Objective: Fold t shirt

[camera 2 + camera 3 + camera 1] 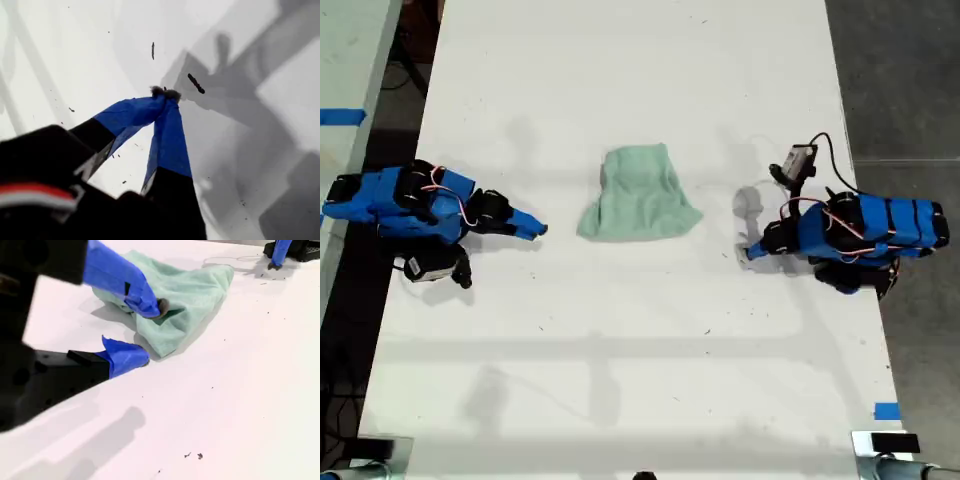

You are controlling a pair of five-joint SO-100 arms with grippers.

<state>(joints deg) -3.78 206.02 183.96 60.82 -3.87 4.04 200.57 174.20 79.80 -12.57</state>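
Observation:
The t shirt (640, 195) is a pale mint-green rumpled bundle lying in the middle of the white table (620, 380). In the second wrist view the t shirt (190, 295) lies just past my second gripper (146, 332), whose blue-taped jaws stand open with nothing between them. That gripper (532, 228) is at the exterior view's left, pointing toward the cloth and apart from it. My first gripper (165, 93) is shut with its tips together just above or on bare table and holds nothing. It sits at the exterior view's right (748, 252), apart from the shirt.
The table's long edges run along both sides of the exterior view, with dark floor beyond on its right. Blue tape (885, 411) marks the table's near right corner in that view. A second pale surface with blue tape (340, 116) stands at that view's left.

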